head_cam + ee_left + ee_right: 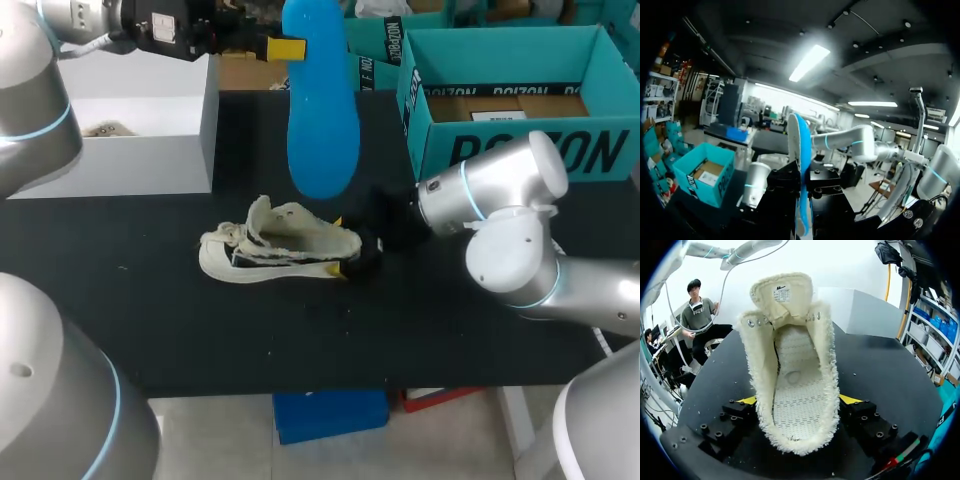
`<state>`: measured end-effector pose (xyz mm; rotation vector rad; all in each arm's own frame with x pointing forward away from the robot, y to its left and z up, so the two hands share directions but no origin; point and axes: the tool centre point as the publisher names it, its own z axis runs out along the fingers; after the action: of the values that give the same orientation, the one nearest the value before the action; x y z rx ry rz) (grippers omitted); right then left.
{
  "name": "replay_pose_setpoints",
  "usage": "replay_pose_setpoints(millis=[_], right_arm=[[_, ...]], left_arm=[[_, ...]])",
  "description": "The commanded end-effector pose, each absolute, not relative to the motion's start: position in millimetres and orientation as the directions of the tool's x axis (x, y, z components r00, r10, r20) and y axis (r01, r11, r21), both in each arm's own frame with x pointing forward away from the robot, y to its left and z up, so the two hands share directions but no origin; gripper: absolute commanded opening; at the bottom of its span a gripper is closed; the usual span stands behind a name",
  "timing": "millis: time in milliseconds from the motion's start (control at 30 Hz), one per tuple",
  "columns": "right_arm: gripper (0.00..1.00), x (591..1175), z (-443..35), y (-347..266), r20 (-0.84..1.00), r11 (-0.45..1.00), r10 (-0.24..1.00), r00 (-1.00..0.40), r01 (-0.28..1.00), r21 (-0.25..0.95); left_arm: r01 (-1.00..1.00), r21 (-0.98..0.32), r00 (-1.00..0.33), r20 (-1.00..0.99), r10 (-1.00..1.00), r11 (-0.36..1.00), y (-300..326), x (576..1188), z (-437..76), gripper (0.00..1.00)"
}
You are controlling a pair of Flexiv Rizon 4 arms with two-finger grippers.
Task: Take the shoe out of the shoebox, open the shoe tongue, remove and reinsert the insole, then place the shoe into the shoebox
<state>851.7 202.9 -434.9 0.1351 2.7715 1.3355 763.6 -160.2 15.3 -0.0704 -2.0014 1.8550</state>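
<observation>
Between open fingers of right hand (pixel 799 400), shoe (pixel 795 370)

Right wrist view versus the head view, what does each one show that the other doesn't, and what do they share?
Only the right wrist view looks into the shoe: its tongue is pulled open and the perforated footbed lies bare. Only the head view shows the blue insole held up above the table in the left gripper. Both show the shoe on the black table with the right gripper open around its heel.
</observation>
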Motion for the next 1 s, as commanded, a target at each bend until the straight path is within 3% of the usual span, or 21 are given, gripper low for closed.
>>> replay_pose_setpoints(millis=[33, 467, 1000], right_arm=[[1.0, 847.8, -413.6, 190.9, -0.031, 0.673, 0.132, -0.991, 0.066, 0.737], [1.0, 846.7, -388.4, 175.5, 0.008, 0.838, 0.081, -0.997, 0.073, 0.54], [1.0, 859.6, -358.1, 161.5, 0.024, 0.996, 0.014, -1.0, 0.016, 0.087]], left_arm=[[-0.235, -0.965, -0.916, 0.259, 0.307, 0.113, -161.3, 763.4, 14.3, 0.0], [-0.235, -0.965, -0.916, 0.259, 0.307, 0.113, -161.3, 763.4, 14.3, 0.0], [-0.235, -0.965, -0.916, 0.259, 0.307, 0.113, -161.3, 763.4, 14.3, 0.0]])
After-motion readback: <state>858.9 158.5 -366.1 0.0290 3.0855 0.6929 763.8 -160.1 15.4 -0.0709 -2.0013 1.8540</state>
